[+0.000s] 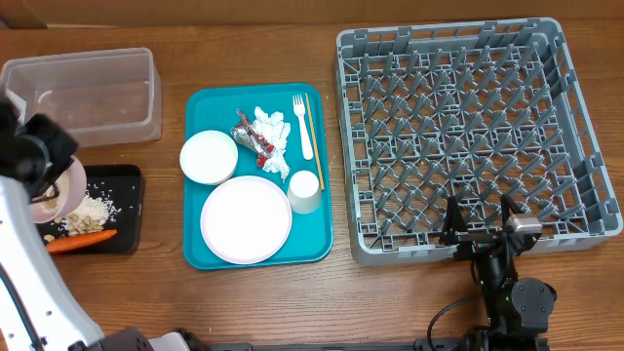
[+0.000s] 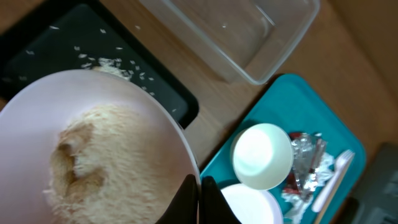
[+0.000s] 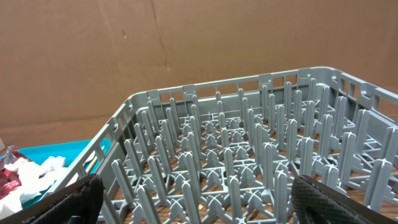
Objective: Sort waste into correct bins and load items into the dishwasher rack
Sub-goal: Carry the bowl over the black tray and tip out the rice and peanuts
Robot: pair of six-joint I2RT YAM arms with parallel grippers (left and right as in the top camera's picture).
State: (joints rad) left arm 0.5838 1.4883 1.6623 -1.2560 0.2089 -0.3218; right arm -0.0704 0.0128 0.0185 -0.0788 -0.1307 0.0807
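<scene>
My left gripper [image 2: 199, 198] is shut on the rim of a white-pinkish bowl [image 2: 93, 149] with beige rice stuck inside, held tilted over the black tray [image 1: 127, 210]. Rice [image 1: 91, 213] and an orange carrot [image 1: 80, 241] lie in that tray. The clear tub [image 1: 83, 95] stands behind it. On the teal tray sit a second bowl [image 1: 209, 156], white plate [image 1: 246, 219], white cup [image 1: 304, 191], napkins [image 1: 278, 136] with a red-silver wrapper [image 1: 252, 136], white fork [image 1: 302, 127] and wooden stick [image 1: 314, 136]. My right gripper [image 1: 480, 226] is open at the grey rack's [image 1: 468, 127] front edge.
The teal serving tray [image 1: 322, 239] lies between the black tray and the rack. A brown cardboard wall [image 3: 155, 43] stands behind the rack. The right arm's base [image 1: 517, 297] is at the table's front edge.
</scene>
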